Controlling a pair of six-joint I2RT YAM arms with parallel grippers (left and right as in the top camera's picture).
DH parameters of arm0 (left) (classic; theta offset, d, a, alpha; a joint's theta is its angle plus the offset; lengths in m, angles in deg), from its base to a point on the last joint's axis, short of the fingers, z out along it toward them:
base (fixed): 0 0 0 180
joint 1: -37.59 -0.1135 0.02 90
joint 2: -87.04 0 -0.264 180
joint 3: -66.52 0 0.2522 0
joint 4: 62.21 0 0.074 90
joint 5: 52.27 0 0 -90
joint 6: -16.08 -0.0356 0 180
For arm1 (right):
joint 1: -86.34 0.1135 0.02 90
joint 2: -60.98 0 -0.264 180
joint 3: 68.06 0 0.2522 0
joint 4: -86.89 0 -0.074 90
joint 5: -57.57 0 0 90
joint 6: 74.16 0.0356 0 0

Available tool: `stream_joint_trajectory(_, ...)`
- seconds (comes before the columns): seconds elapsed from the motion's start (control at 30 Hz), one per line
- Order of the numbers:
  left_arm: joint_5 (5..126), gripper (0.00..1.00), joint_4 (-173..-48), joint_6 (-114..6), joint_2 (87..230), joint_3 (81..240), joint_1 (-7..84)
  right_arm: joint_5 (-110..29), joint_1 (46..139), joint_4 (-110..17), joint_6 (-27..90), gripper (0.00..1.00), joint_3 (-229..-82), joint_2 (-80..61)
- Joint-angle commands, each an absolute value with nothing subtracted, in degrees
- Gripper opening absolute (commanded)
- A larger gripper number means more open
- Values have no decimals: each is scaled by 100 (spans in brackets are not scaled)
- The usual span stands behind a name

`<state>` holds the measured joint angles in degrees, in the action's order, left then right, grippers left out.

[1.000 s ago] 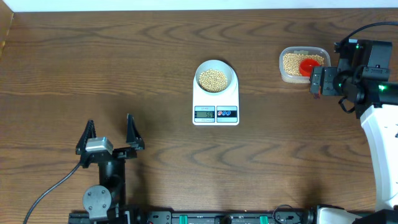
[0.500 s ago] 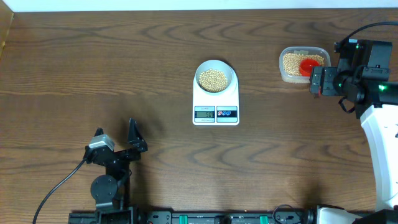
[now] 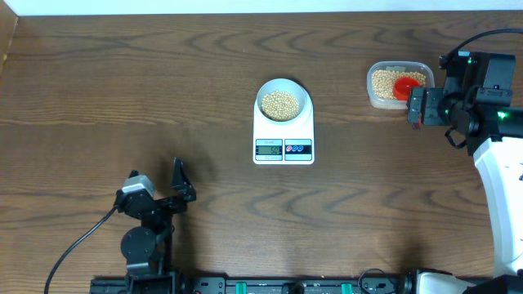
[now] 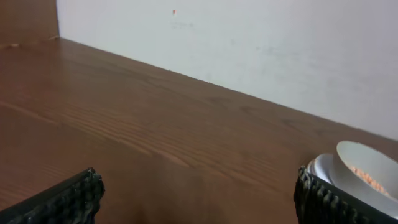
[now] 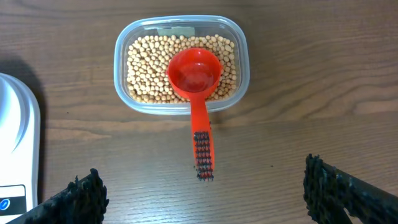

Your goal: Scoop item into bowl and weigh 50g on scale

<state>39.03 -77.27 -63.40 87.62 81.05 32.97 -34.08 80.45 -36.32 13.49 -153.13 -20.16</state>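
The white bowl (image 3: 305,92) stands on the white scale (image 3: 261,131) at the table's middle and holds tan beans (image 3: 279,104). More beans (image 5: 146,68) fill a clear plastic container (image 5: 244,59) at the back right. A red scoop (image 5: 195,76) lies in it, empty, with its handle sticking out over the rim. My right gripper (image 5: 205,199) is open well above the handle, touching nothing; it also shows in the overhead view (image 3: 418,107). My left gripper (image 3: 155,192) is open and empty at the front left. In the left wrist view (image 4: 199,193) the bowl (image 4: 364,171) shows at the right edge.
The scale's display (image 3: 269,148) is lit, its digits too small to read. The scale's corner (image 5: 15,143) shows at the left of the right wrist view. A cable (image 3: 78,245) trails from the left arm. A white wall (image 4: 249,43) runs behind the table.
My left arm has come down and turned a little to the right, its gripper still open. The right arm, scoop, bowl and scale have not moved.
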Motion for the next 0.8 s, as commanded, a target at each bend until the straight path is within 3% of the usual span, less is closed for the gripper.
stream_joint_trajectory(0.0,3713,100,-8027,-6795,8714,8051,3387,-3408,8043,-3623,1279,99,-15411,-1973)
stream_joint_trajectory(0.77,4098,100,-8016,-7516,8714,8053,3411,-3408,8043,-3623,1279,99,-15411,-1973)
